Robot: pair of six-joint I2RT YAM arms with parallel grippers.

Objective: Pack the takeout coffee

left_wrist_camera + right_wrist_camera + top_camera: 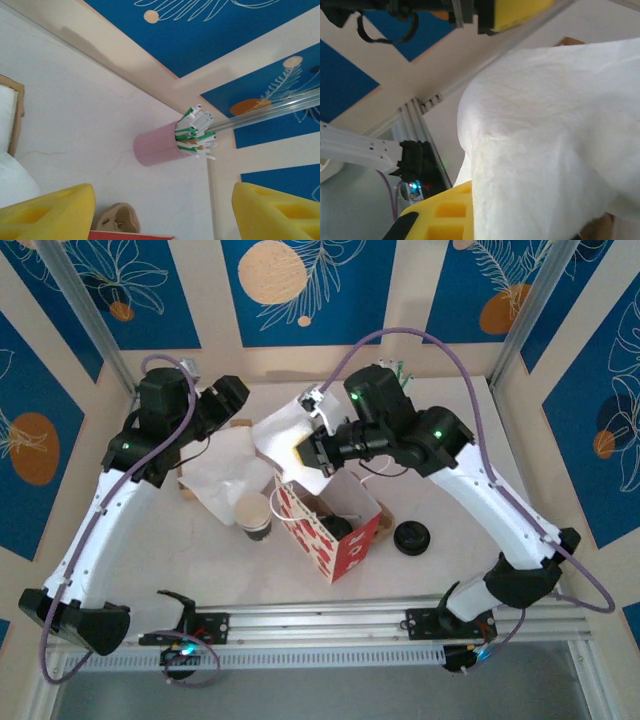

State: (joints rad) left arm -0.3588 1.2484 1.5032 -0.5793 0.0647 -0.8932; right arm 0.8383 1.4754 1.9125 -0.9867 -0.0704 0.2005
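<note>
The takeout coffee [253,514], a small off-white paper cup with a dark band, stands upright on the table just left of the red paper bag [331,526]. Neither gripper touches it. My right gripper [305,452] hangs over the bag's open top, shut on a white napkin [279,430]. In the right wrist view that napkin [555,140] drapes over the lower yellow finger [445,212] of the gripper [485,115]. My left gripper [238,403] is at the back left, above a pile of white paper. Its yellow fingers [50,212] stand apart with nothing between them [165,215].
A round black lid [410,538] lies right of the bag. A pink cup of wrapped straws [160,145] stands near the back right corner. Loose white paper [222,475] covers the table behind the coffee. A wooden tray edge [16,120] shows at the left.
</note>
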